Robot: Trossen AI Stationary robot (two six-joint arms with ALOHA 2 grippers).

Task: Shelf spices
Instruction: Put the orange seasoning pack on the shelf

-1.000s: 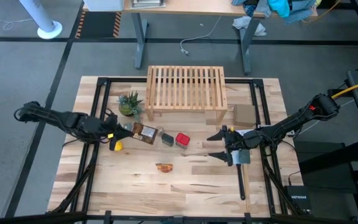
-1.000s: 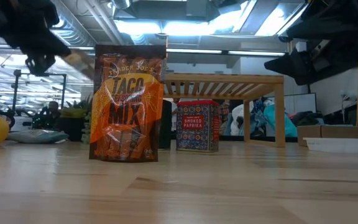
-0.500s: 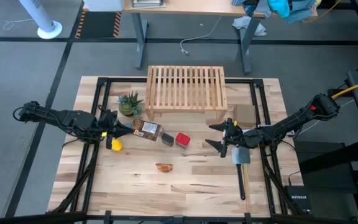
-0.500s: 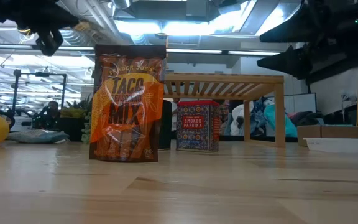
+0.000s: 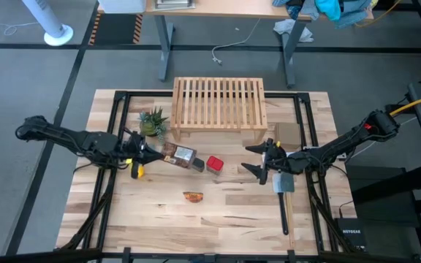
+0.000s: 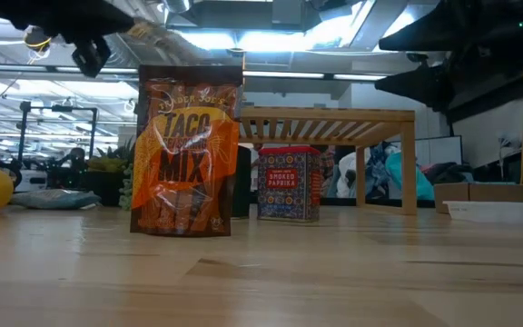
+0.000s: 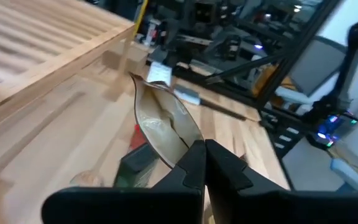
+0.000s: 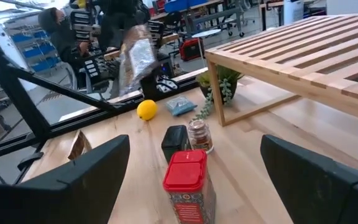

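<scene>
My left gripper is shut on a brown-orange packet, which hangs in the air just before the shelf's near left leg. The light-wood shelf stands at the table's far middle. A red tin, a dark grey box and a tiny clear jar stand together on the table before the shelf. A second orange packet stands upright nearer the front edge. My right gripper hovers open to the right of the tin, with nothing between its fingers. My left gripper pinches the packet's near end between its two fingers. They come nearly level from the table's left. The packet is lifted clear of the table and sticks out ahead of the fingers toward the shelf, bowed and edge-up.
A small green potted plant stands by the shelf's left leg, and a yellow round toy lies under my left arm. A cardboard piece lies right of the shelf. The front half of the table is mostly bare wood.
My left gripper has risen and gone a little toward the table's right with the packet, which is higher and closer to the shelf. My right gripper has turned at the wrist and has stayed open over the same spot.
</scene>
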